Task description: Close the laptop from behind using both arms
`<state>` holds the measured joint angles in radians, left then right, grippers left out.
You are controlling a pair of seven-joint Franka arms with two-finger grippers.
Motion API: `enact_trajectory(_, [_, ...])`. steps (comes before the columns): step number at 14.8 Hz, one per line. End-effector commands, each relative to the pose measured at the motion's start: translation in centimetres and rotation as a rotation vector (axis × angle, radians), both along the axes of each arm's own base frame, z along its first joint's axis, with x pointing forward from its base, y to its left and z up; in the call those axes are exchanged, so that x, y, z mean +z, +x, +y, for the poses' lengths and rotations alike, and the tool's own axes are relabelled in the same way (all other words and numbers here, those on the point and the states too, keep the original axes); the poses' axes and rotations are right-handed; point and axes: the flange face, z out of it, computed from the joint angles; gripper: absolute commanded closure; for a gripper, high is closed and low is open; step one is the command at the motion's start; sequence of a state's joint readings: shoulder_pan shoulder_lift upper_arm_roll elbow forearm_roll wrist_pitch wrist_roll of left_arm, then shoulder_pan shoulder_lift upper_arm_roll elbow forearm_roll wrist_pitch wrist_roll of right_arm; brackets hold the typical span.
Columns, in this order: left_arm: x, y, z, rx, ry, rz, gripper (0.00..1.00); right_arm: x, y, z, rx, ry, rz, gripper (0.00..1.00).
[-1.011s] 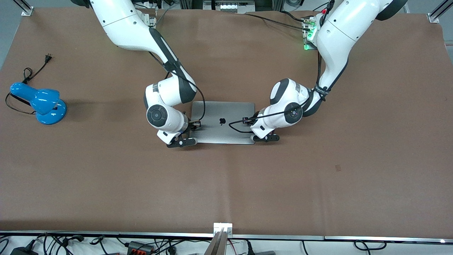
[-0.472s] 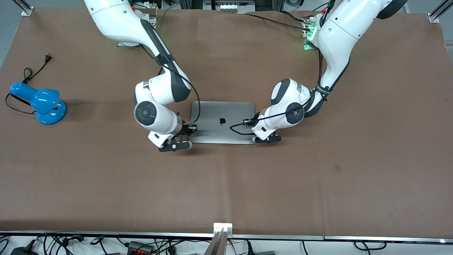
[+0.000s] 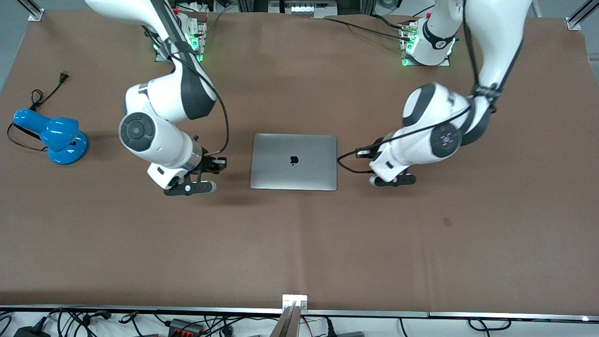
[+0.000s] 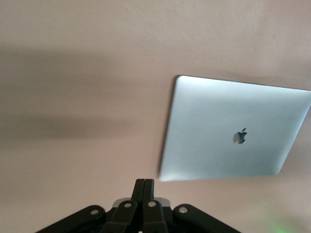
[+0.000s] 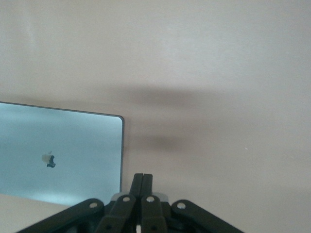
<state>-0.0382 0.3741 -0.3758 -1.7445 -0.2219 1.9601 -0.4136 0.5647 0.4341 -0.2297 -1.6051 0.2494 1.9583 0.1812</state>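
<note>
The laptop [image 3: 294,162] lies shut and flat in the middle of the bench [image 3: 299,243], lid up with the logo showing, its edges square to the bench edge. From how it lies, the closing itself looks done — what remains is to clear both arms away cleanly.

The right gripper [image 3: 189,188] hangs over bare bench beside the laptop, toward the right arm's end, clear of the lid. In the right wrist view its jaws are pressed together with nothing between them, the gripper [image 5: 142,180] pointing just off the laptop's [image 5: 60,153] corner. The left gripper [image 3: 392,180] is over bare bench at the laptop's other flank, toward the left arm's end, and also apart from it. The left wrist view shows the same: jaws closed on nothing, the gripper [image 4: 144,185] aimed at bench next to the lid [image 4: 233,138].

To do this step well, I would lift each arm up and outward, never sweeping back over the lid. The cables looping off each wrist hang low and near the laptop's sides — the left one especially — so height should come before any sideways travel, lest a loop drag the machine. Move both arms at an even pace. A blue lamp [image 3: 51,133] stands well off toward the right arm's end, so the right arm should keep its swing short of it.
</note>
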Motion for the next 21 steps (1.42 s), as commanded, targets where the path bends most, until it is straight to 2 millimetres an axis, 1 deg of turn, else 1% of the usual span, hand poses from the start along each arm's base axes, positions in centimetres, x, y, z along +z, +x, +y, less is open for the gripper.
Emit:
enact_trajectory(1, [6.0, -0.5, 4.2, -0.001, 0.041, -0.047, 1.00, 1.9, -0.6, -1.5, 0.007, -0.024, 0.014, 0.88])
enact_trajectory(2, [8.4, -0.4, 5.5, 0.007, 0.046, -0.046, 1.00, 2.6, -0.5, -2.0, 0.000, -0.043, 0.011, 0.38])
enact_trajectory(3, [10.4, -0.3, 6.2, 0.007, 0.050, -0.039, 1.00, 3.1, -0.3, -2.8, 0.001, -0.068, 0.004, 0.00])
enact_trajectory(4, [12.1, -0.3, 7.0, 0.008, 0.054, -0.025, 1.00, 4.8, 0.0, -3.7, 0.000, -0.091, -0.014, 0.00])
enact_trajectory(5, [13.2, -0.1, 8.3, 0.017, 0.058, -0.006, 1.00, 6.3, 0.4, -4.3, -0.003, -0.101, -0.024, 0.00])
enact_trajectory(6, [14.8, -0.4, 9.1, 0.016, 0.062, 0.004, 1.00, 7.9, 0.8, -5.0, -0.013, -0.102, -0.033, 0.00])
enact_trajectory(7, [17.0, -0.6, 9.8, 0.017, 0.065, -0.001, 1.00, 9.8, 1.3, -5.9, -0.025, -0.106, -0.045, 0.00])
enact_trajectory(9, [21.0, -0.4, 11.6, 0.026, 0.099, -0.035, 1.00, 12.3, 1.8, -8.0, -0.051, -0.116, -0.049, 0.00])
enact_trajectory(10, [22.1, -0.6, 12.2, 0.015, 0.137, -0.038, 1.00, 13.4, 2.0, -9.2, -0.068, -0.125, -0.045, 0.00])
enact_trajectory(11, [22.8, -0.9, 12.4, 0.011, 0.147, -0.025, 1.00, 14.8, 2.1, -10.5, -0.091, -0.133, -0.049, 0.00])
enact_trajectory(12, [23.5, -1.1, 13.1, 0.015, 0.153, -0.014, 1.00, 16.0, 2.2, -11.4, -0.108, -0.139, -0.056, 0.00])
enact_trajectory(13, [23.9, -1.1, 14.0, 0.025, 0.160, -0.011, 1.00, 16.4, 2.4, -12.3, -0.131, -0.145, -0.064, 0.00])
enact_trajectory(14, [24.2, -1.3, 14.3, 0.030, 0.177, -0.022, 1.00, 16.7, 2.5, -13.5, -0.145, -0.141, -0.066, 0.00])
enact_trajectory(15, [23.8, -1.3, 14.5, 0.029, 0.204, -0.023, 0.94, 17.4, 2.4, -14.2, -0.154, -0.130, -0.074, 0.00])
enact_trajectory(16, [23.6, -1.4, 14.9, 0.034, 0.226, -0.022, 0.83, 18.1, 2.2, -14.8, -0.152, -0.119, -0.080, 0.00])
enact_trajectory(17, [23.3, -1.6, 15.5, 0.047, 0.239, -0.028, 0.82, 18.3, 2.0, -14.9, -0.147, -0.123, -0.073, 0.00])
enact_trajectory(18, [23.1, -2.0, 16.0, 0.066, 0.247, -0.061, 0.65, 18.3, 2.1, -16.0, -0.165, -0.125, -0.068, 0.00])
enact_trajectory(19, [22.5, -2.7, 16.3, 0.085, 0.255, -0.088, 0.45, 18.4, 2.4, -17.7, -0.195, -0.113, -0.068, 0.00])
enact_trajectory(20, [21.9, -3.5, 17.0, 0.106, 0.267, -0.124, 0.36, 19.4, 2.2, -18.9, -0.209, -0.088, -0.081, 0.00])
enact_trajectory(21, [21.5, -4.0, 17.0, 0.113, 0.272, -0.145, 0.28, 20.1, 2.1, -19.9, -0.214, -0.068, -0.093, 0.00])
